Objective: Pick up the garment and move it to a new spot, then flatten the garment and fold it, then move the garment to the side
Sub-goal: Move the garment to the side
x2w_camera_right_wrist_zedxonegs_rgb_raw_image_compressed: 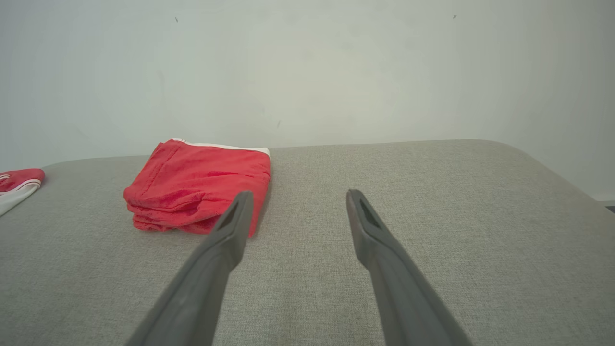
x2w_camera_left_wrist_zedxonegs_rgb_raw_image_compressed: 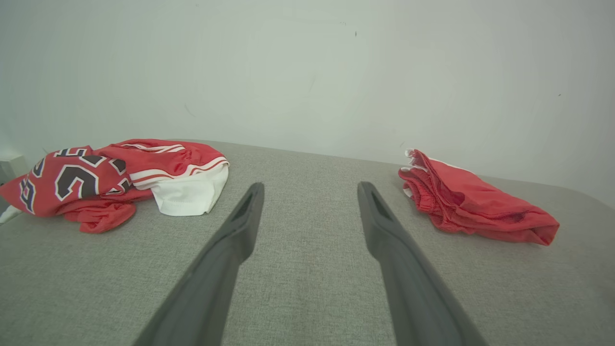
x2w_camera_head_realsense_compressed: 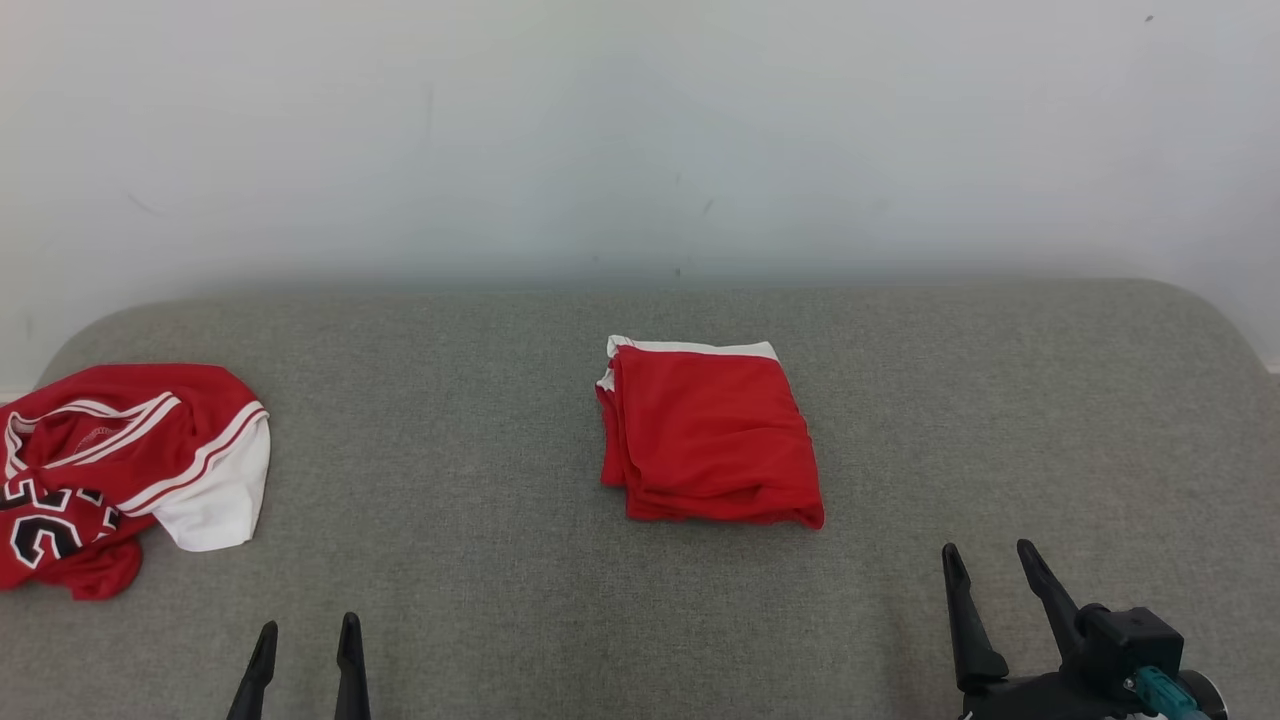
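Folded red fabric garment noted lying on grey upholstered surface.
Left gripper and right gripper are held spread and empty, flanking the garment's near side, clear of it.

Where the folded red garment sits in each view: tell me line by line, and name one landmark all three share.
Head view: the folded red garment lies mid-picture on the grey cushion.
Left wrist view: far right, near the wall.
Right wrist view: left of centre.
Shared landmark: the crumpled jersey, always to the garment's left, at the picture's left side.
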